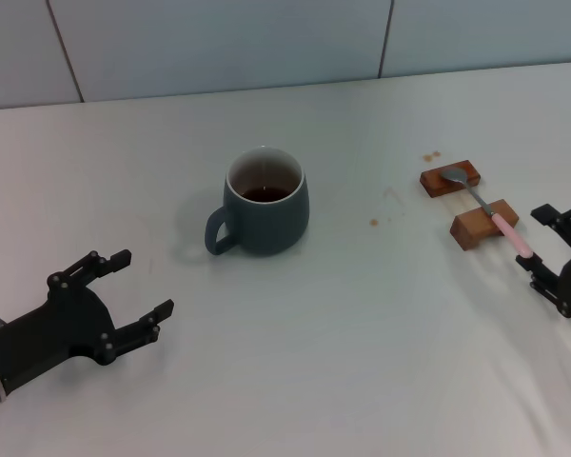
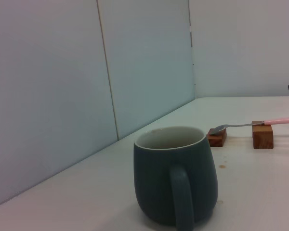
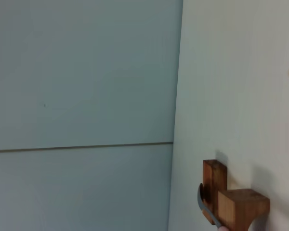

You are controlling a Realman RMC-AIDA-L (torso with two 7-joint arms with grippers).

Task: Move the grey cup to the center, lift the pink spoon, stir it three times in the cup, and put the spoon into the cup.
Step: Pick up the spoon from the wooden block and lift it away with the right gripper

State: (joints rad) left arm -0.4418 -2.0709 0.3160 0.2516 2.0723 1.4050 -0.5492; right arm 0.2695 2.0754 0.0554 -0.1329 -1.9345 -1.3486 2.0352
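The cup (image 1: 265, 201) sits mid-frame; the spoon (image 1: 490, 212) lies across blocks (image 1: 482, 224) at right; the left gripper (image 1: 131, 288) and right gripper (image 1: 544, 246) both gape, holding nothing.

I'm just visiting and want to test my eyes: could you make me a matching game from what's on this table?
Things:
1. grey cup
2. pink spoon
3. left pincer
4. right pincer

States:
A. open, at the spoon's handle end
B. resting across two wooden blocks
C. open, apart from the cup, on its handle side
D. upright mid-table, brown liquid inside

Pairs: 1-D, 2-B, 3-C, 4-A
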